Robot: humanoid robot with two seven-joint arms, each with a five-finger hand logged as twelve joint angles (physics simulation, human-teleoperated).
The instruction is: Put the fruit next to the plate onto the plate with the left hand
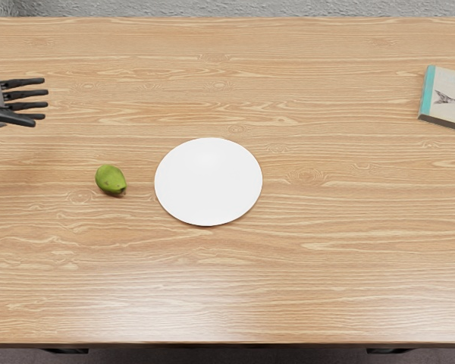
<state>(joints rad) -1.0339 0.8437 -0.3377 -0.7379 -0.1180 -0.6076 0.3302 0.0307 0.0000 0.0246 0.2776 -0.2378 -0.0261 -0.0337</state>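
A small green fruit (111, 180) lies on the wooden table just left of a round white plate (208, 182), a short gap apart from its rim. Nothing lies on the plate. My left hand (19, 101) comes in at the left edge, well up and to the left of the fruit, with its dark fingers (26, 95) stretched out straight and holding nothing. The right arm does not show.
A book (447, 98) with a teal cover lies at the table's right edge, partly cut off by the picture. The table's front edge runs along the bottom of the view.
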